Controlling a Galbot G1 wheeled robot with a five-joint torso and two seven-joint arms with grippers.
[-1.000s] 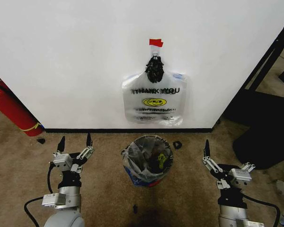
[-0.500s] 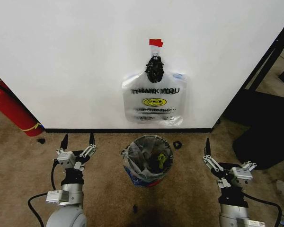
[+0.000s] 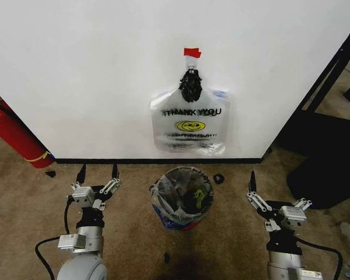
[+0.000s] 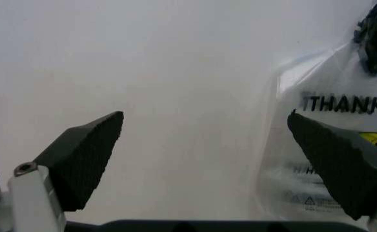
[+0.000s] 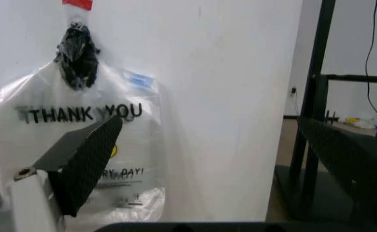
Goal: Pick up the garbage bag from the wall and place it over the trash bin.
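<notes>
Bag [image 3: 189, 129]: hangs flat against the wall [image 3: 93, 76] from a black knot [image 3: 190, 85], just under a red tape strip [image 3: 192, 52]. Black "THANK YOU" print and a yellow smiley face outward. Its lower edge ends above the black baseboard [image 3: 105, 160].
Bin [image 3: 182, 198]: stands on the carpet [image 3: 134, 233] directly below the bag, close to the baseboard; it is lined with crumpled clear film and holds dark and yellow items.
Left gripper [image 3: 97, 172]: high above the carpet, left of the bin, pointed at the wall. Fingers spread wide, nothing between them. In the left wrist view the two dark pads [image 4: 85, 157] frame bare wall, with the bag's edge behind the far one.
Right gripper [image 3: 277, 189]: high above the carpet, right of the bin, pointed at the wall. Jaws wide apart and empty; in the right wrist view one pad [image 5: 88, 159] overlaps the bag's print.
Extinguisher [image 3: 14, 137]: red, leaning at the wall's left end.
Rack [image 3: 332, 111]: black frame at the right of the wall.
</notes>
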